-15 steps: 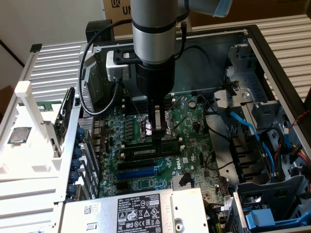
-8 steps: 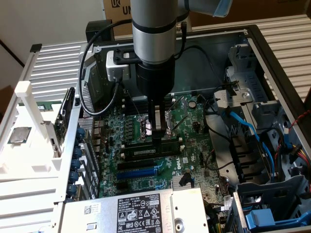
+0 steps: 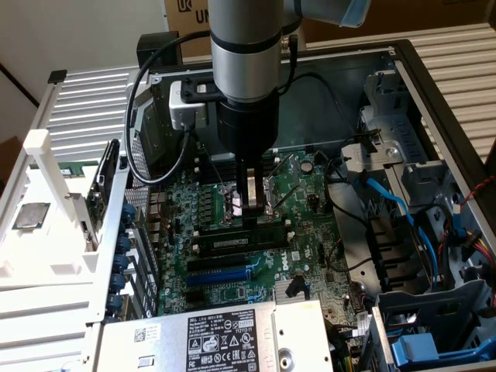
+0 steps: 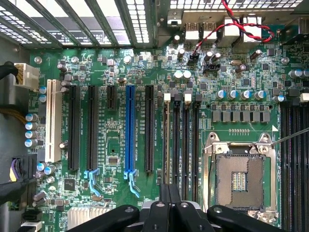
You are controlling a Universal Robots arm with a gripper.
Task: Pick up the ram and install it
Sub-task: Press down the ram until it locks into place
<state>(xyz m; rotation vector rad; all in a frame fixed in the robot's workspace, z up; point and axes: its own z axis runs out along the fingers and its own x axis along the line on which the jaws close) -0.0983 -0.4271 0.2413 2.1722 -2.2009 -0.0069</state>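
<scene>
The ram (image 3: 236, 242) is a long thin stick with a pale label strip. It stands on edge in the memory slot nearest the blue expansion slot (image 3: 225, 271), on the green motherboard inside the open computer case. In the wrist view the ram (image 4: 166, 140) is a thin edge in the outermost of several black memory slots. My gripper (image 3: 252, 205) hangs just above the board between the CPU socket and the memory slots. Its fingers are pressed together with nothing between them. In the wrist view the gripper (image 4: 170, 189) points over the ends of the memory slots.
The CPU socket (image 4: 240, 179) lies open beside the memory slots. A power supply (image 3: 225, 337) fills the case's near edge. Drive cages and blue cables (image 3: 403, 209) crowd the exterior view's right. A white rack (image 3: 46, 232) at the left holds a chip and a green strip.
</scene>
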